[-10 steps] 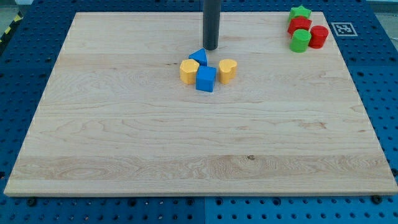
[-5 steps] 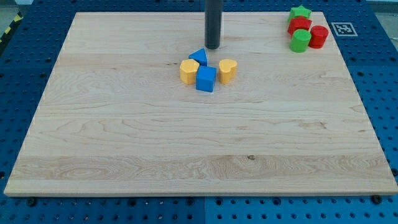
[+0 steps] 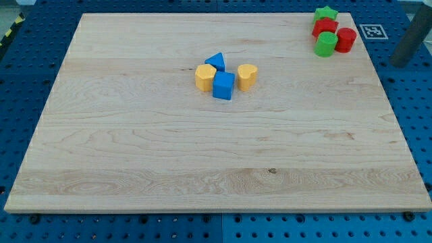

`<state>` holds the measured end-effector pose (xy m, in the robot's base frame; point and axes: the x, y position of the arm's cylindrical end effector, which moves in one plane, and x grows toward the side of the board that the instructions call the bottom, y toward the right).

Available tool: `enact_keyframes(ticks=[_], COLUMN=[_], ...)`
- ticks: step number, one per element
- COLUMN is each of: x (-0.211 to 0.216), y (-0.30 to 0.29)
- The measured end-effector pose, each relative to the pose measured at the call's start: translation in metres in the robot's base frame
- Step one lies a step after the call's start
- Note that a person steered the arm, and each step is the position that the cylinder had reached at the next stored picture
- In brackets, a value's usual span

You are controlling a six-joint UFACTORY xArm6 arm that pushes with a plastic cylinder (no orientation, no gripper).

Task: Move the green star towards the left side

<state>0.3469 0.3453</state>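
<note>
The green star (image 3: 326, 13) sits at the wooden board's top right corner, touching a red block (image 3: 325, 27) just below it. A green cylinder (image 3: 327, 44) and a red cylinder (image 3: 346, 40) sit right under those. My tip (image 3: 401, 62) is off the board at the view's right edge, to the right of and below this cluster, apart from all blocks.
Near the board's upper middle sit a blue triangle (image 3: 216, 61), a yellow hexagon (image 3: 206, 77), a blue cube (image 3: 223, 86) and a yellow heart (image 3: 247, 76), close together. The board (image 3: 135, 135) lies on a blue pegboard with a marker tag (image 3: 370, 31) at the top right.
My tip has left its spot just above the blue triangle and jumped far to the view's right, off the board. No block has moved.
</note>
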Motion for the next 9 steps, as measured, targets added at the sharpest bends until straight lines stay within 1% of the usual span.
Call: enact_keyframes(ticks=[1, 2, 3, 4, 5, 6, 7, 8, 9], x=[-0.049, -0.116, -0.154, -0.154, -0.132, -0.119, -0.119, -0.113, -0.098], y=[-0.005, -0.049, -0.084, -0.092, -0.095, -0.096, -0.105, -0.134, -0.163])
